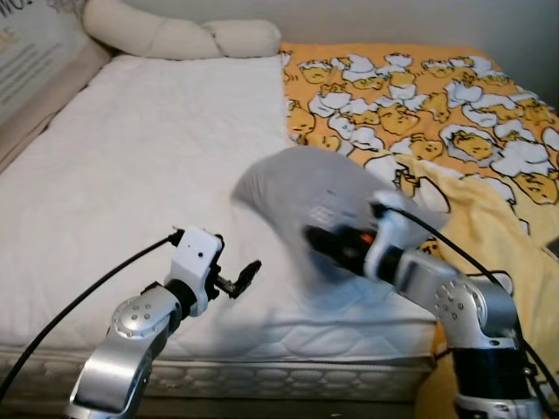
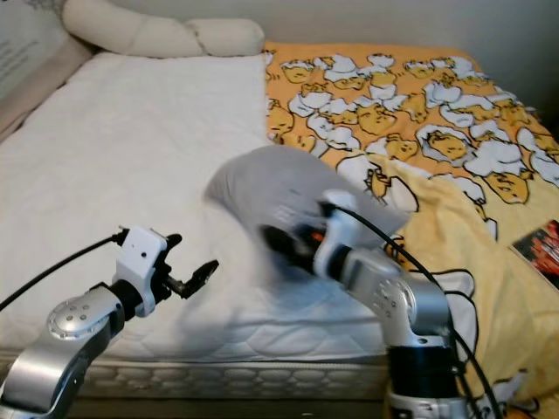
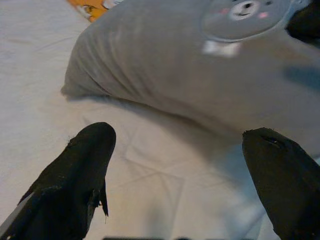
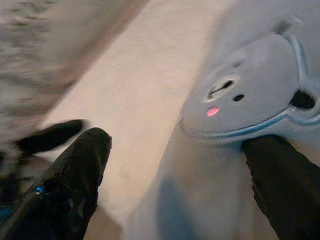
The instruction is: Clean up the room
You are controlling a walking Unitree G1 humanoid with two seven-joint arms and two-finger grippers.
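Nearest us, our left gripper hovers with fingers spread wide above the white mattress. Our right gripper is splayed too, one finger against the blurred grey bear-print pillow partly lifted mid-bed; its long axis is unclear. Beyond lie a yellow patterned blanket and a cream bolster.

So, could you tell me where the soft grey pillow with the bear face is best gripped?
Probably at the grey bear-face pillow's free corner, pinching the edge from the open left gripper's side: it tapers thin there and lies on the white mattress.
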